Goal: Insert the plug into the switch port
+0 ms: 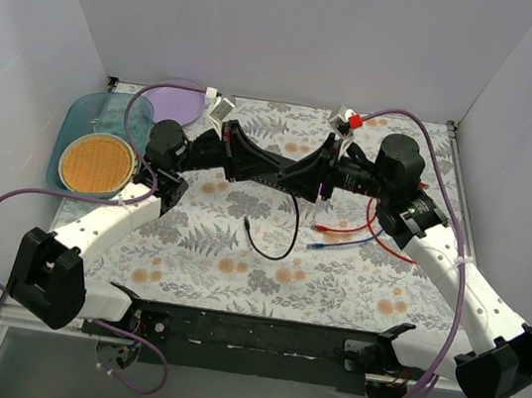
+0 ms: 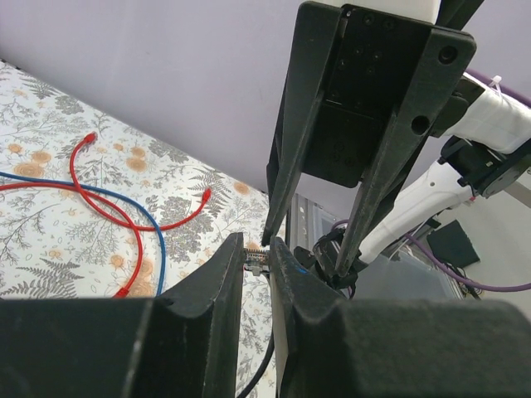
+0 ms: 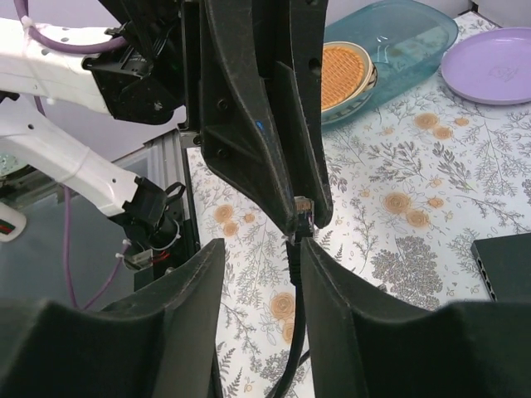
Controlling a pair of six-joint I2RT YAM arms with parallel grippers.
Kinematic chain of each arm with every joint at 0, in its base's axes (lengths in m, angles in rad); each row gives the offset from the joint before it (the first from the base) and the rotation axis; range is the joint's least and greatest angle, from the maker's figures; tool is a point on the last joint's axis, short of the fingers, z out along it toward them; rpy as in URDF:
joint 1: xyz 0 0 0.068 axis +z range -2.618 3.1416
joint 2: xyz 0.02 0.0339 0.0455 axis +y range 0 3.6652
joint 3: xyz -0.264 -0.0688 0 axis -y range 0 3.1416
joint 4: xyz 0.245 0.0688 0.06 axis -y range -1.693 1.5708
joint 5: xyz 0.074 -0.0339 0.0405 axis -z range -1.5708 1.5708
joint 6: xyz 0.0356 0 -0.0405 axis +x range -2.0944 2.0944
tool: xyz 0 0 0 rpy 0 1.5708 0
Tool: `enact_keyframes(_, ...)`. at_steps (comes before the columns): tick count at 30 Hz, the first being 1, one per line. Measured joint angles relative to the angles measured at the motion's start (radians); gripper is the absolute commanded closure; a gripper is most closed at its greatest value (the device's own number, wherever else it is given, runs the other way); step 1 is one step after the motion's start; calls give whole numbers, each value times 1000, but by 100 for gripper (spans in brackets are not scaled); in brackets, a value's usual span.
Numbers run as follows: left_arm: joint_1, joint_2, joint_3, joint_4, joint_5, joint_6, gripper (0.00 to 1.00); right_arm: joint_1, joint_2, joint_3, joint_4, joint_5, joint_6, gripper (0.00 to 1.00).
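My left gripper is shut on the clear plug and holds it above the table's middle. The plug's black cable hangs down to the cloth. In the right wrist view the plug sits between the left fingers, and the cable drops between my right gripper's jaws. My right gripper is open and straddles the cable just below the plug, tip to tip with the left one. The black switch lies flat at the right edge of the right wrist view, its ports showing. I cannot make it out in the top view.
Red and blue cables lie on the floral cloth under the right arm. A teal tray holding a woven bowl and a purple plate are at the back left. Two small white pieces sit on top of my grippers.
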Motion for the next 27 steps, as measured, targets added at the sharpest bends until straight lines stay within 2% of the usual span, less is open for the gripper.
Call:
enact_keyframes(7, 0, -6, 0, 11, 3, -9, 100, 0, 5, -18, 18, -17, 9, 54)
enact_keyframes(11, 0, -6, 0, 23, 9, -15, 100, 0, 16, -19, 17, -8, 8, 50)
enact_keyframes(15, 0, -10, 0, 31, 13, -17, 100, 0, 31, -19, 15, 12, 3, 52)
enact_keyframes(19, 0, -12, 0, 39, 15, -14, 100, 0, 43, -19, 18, 7, 3, 96)
enact_keyframes(21, 3, -12, 0, 37, 14, -19, 100, 2, 44, -21, 20, 3, 5, 99)
enact_keyframes(22, 3, -13, 0, 37, 15, -18, 95, 2, 44, -24, 24, 0, 9, 99)
enact_keyframes(23, 3, -13, 0, 35, 14, -18, 50, 2, 44, -26, 24, 1, 11, 99)
enact_keyframes(24, 3, -13, 0, 31, 13, -18, 22, 2, 44, -26, 24, 4, 11, 99)
enact_keyframes(25, 3, -13, 0, 27, 9, -13, 5, 2, 44, -26, 21, 8, 9, 99)
enact_keyframes(27, 2, -18, 0, 5, -8, -4, 2, 2, 43, -26, 2, 44, -4, 99)
